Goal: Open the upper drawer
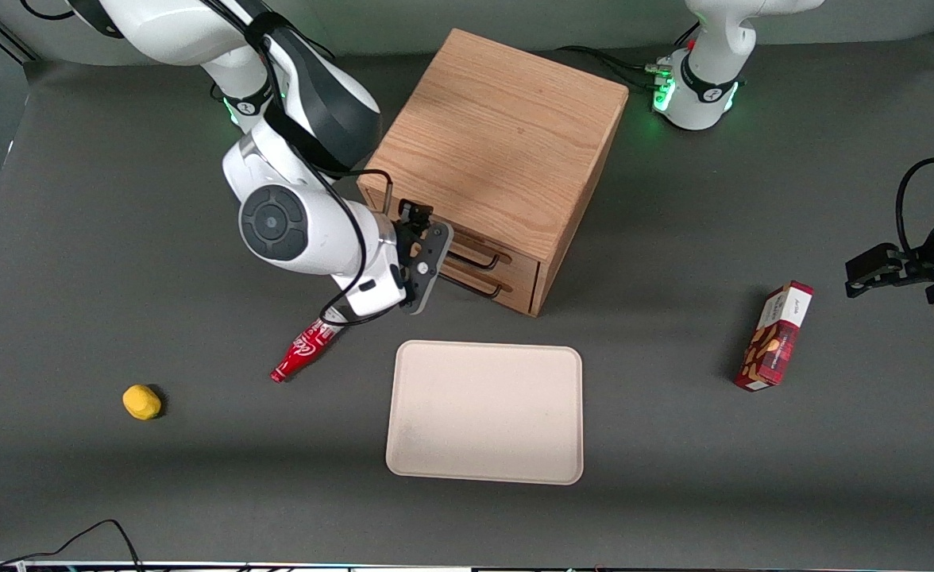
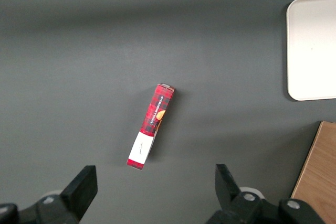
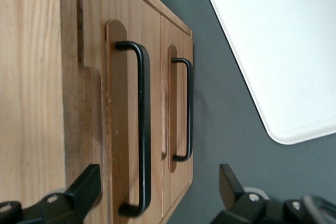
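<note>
The wooden cabinet point(image 1: 499, 135) stands at the middle of the table, its two drawers facing the tray. The upper drawer point(image 1: 522, 256) looks shut, with its thin black handle point(image 1: 483, 257) above the lower drawer's handle point(image 1: 475, 286). My right gripper point(image 1: 435, 246) is open and empty, just in front of the drawer fronts at the upper drawer's height. In the right wrist view the upper drawer point(image 3: 118, 103) and its handle point(image 3: 143, 129) lie between my spread fingers point(image 3: 86, 184), a short way ahead of the gripper point(image 3: 157, 192). The lower drawer's handle point(image 3: 188, 108) is beside it.
A beige tray point(image 1: 484, 411) lies on the table nearer the front camera than the cabinet. A red bottle point(image 1: 302, 352) lies under my arm, a yellow object point(image 1: 141, 401) farther toward the working arm's end. A red box point(image 1: 775, 337) lies toward the parked arm's end.
</note>
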